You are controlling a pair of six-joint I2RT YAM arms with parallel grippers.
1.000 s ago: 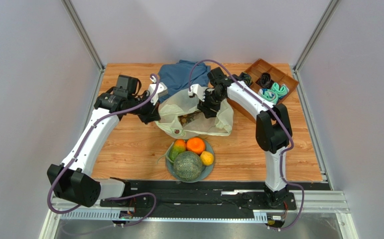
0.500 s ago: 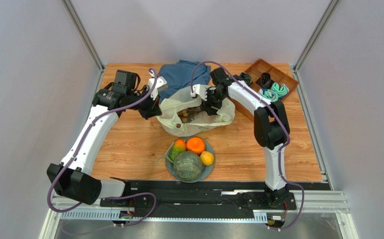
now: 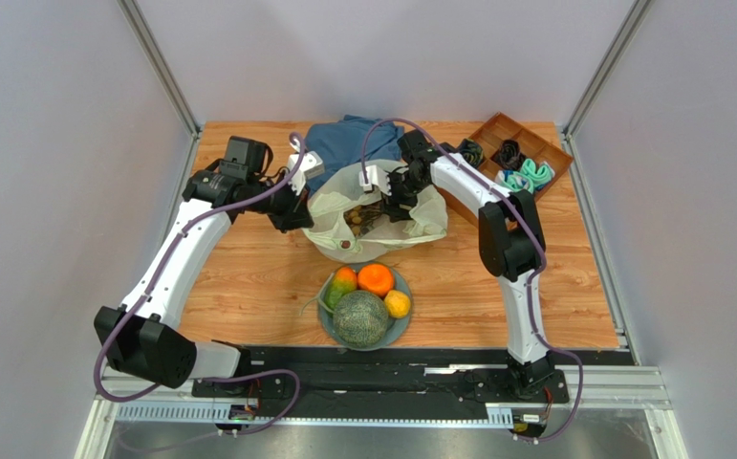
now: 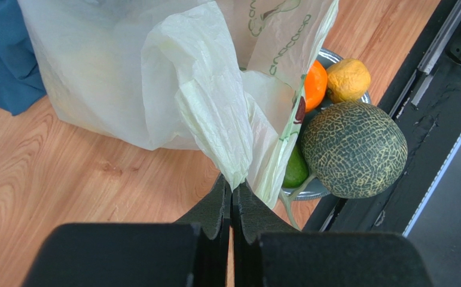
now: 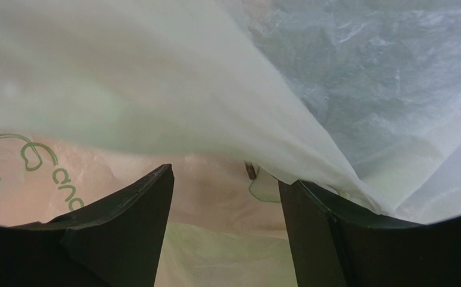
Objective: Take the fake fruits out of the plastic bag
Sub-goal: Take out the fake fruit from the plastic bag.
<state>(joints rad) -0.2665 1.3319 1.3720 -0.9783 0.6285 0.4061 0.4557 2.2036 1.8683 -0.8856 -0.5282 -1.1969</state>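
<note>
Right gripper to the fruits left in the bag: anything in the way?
Yes: a fold of the thin translucent pale plastic bag drapes across ahead of the open right gripper; its wrist view shows only film.

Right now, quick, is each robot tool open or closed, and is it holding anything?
Left tool: closed, pinching a fold of the plastic bag.
Right tool: open among the bag's plastic, gripping nothing.
</note>
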